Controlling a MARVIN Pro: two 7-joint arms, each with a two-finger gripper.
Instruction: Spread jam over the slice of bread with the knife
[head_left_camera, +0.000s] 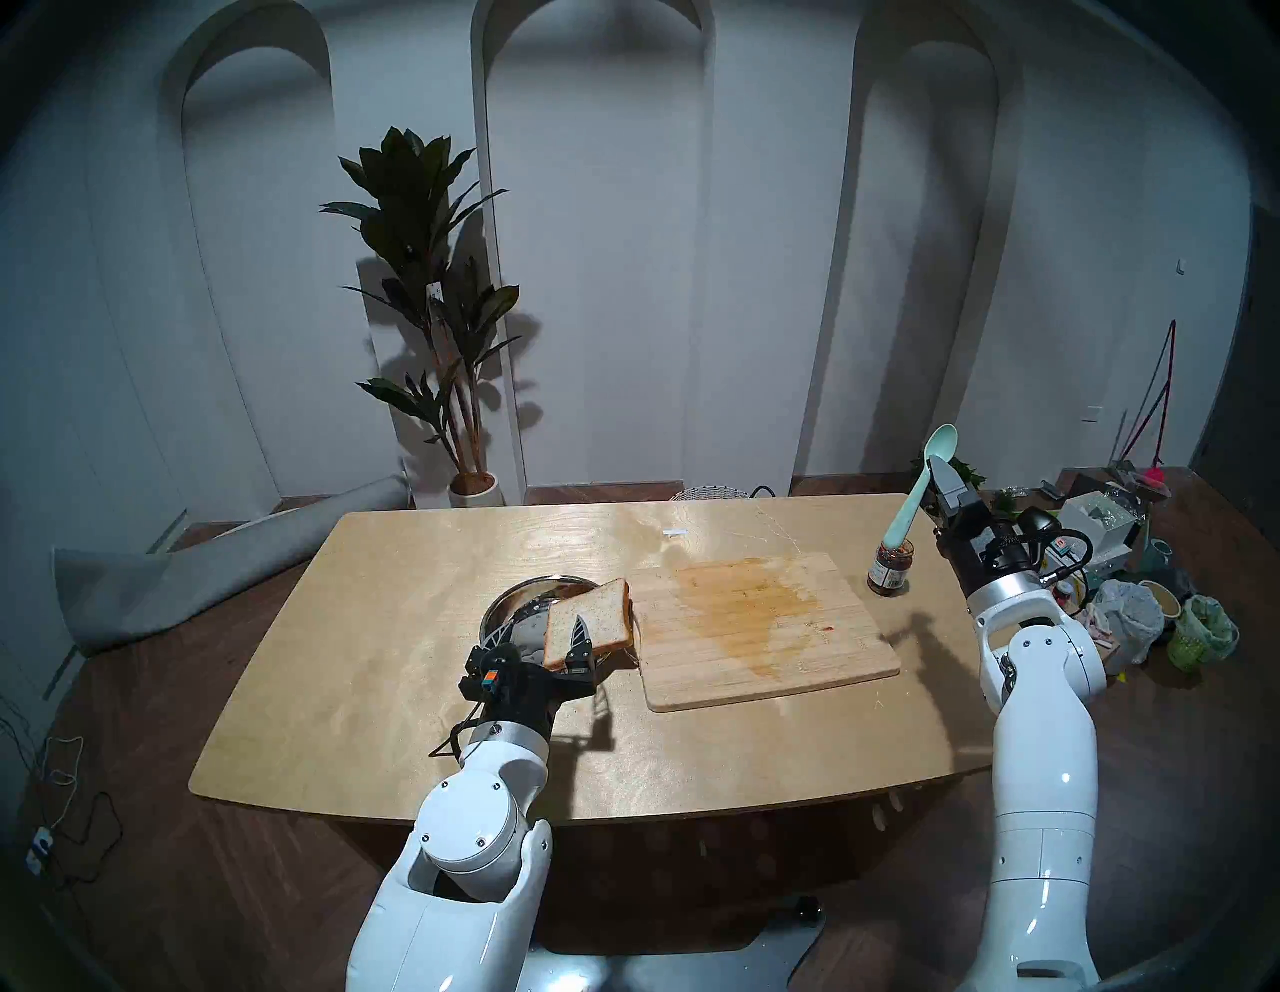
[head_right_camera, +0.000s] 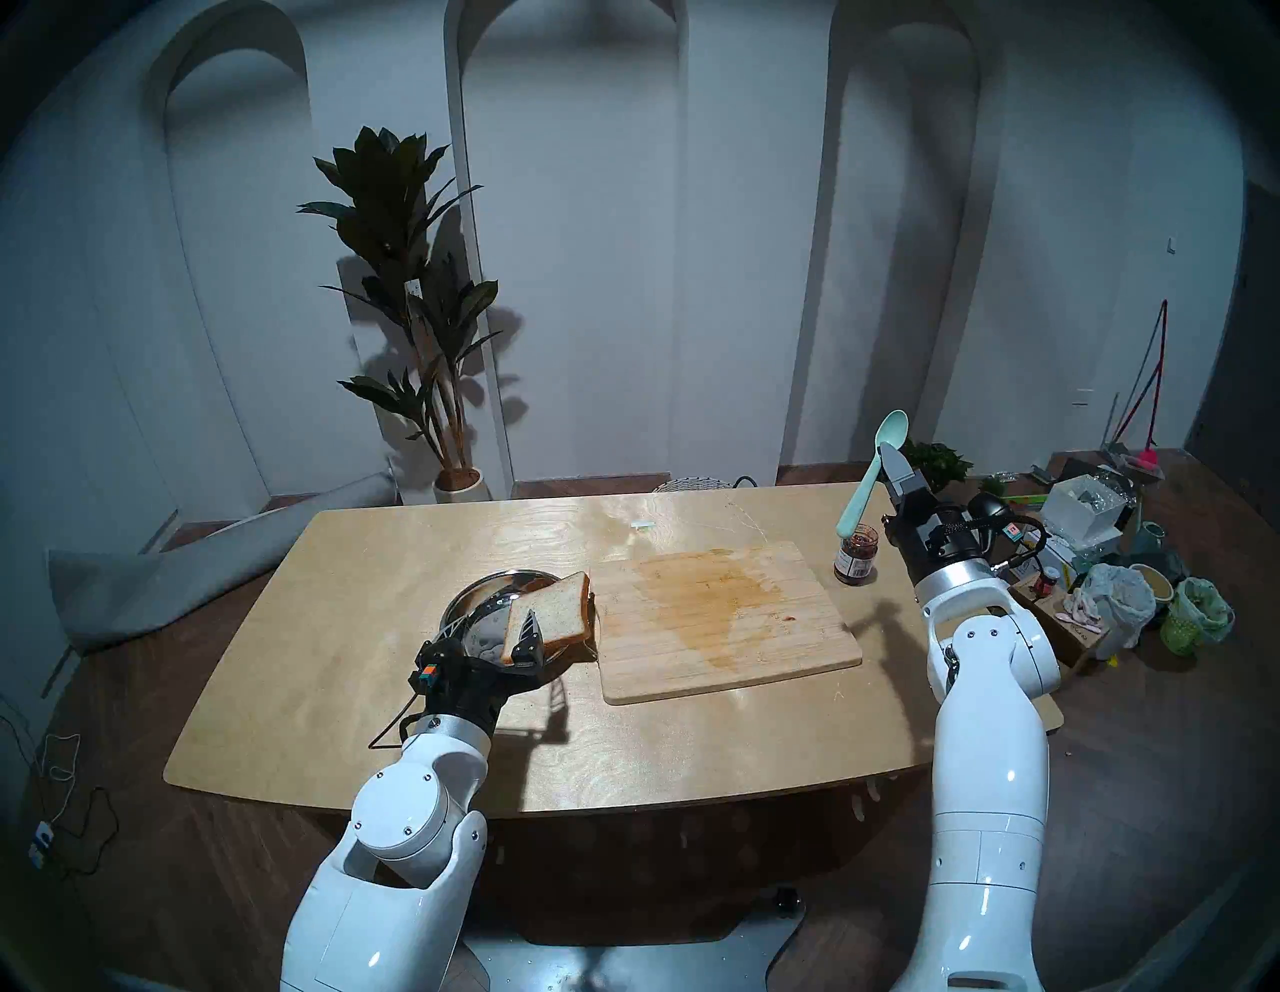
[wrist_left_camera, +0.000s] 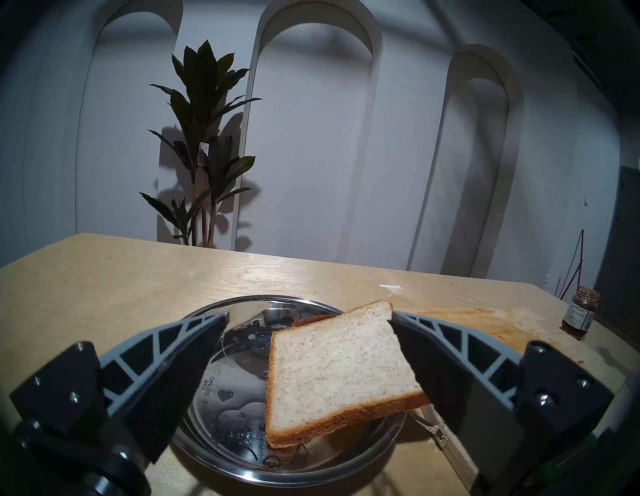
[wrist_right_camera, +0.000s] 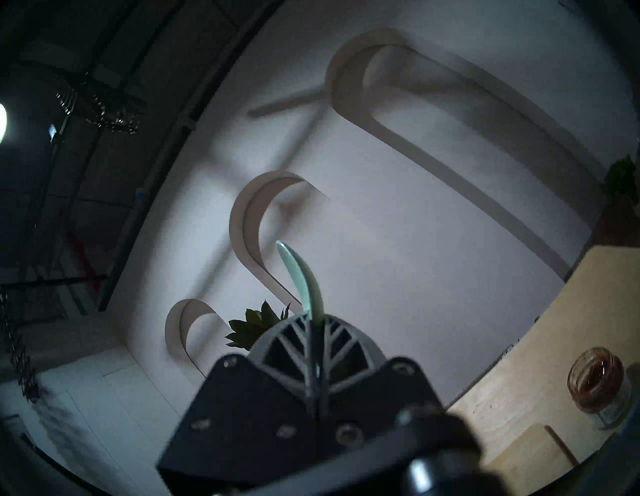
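The slice of bread (head_left_camera: 589, 616) (wrist_left_camera: 339, 374) lies tilted over the right side of a steel plate (head_left_camera: 516, 596) (wrist_left_camera: 242, 304). My left gripper (head_left_camera: 544, 627) (wrist_left_camera: 310, 315) stands open above it. The right finger is above the bread's right edge and the left finger is clear of it. My right gripper (head_left_camera: 935, 474) (wrist_right_camera: 317, 317) is shut on the mint-green knife (head_left_camera: 914, 499) (wrist_right_camera: 301, 273), oval end up. The knife's lower end hangs well above the open jam jar (head_left_camera: 890, 568) (wrist_right_camera: 595, 381) and nearer to me. In the right wrist view jam is in the jar.
A stained wooden cutting board (head_left_camera: 762, 623) lies between the plate and the jar. A brown crust (wrist_left_camera: 311, 318) shows behind the slice. Boxes, cups and bags (head_left_camera: 1136, 609) crowd the floor past the table's right end. A potted plant (head_left_camera: 429, 312) stands behind.
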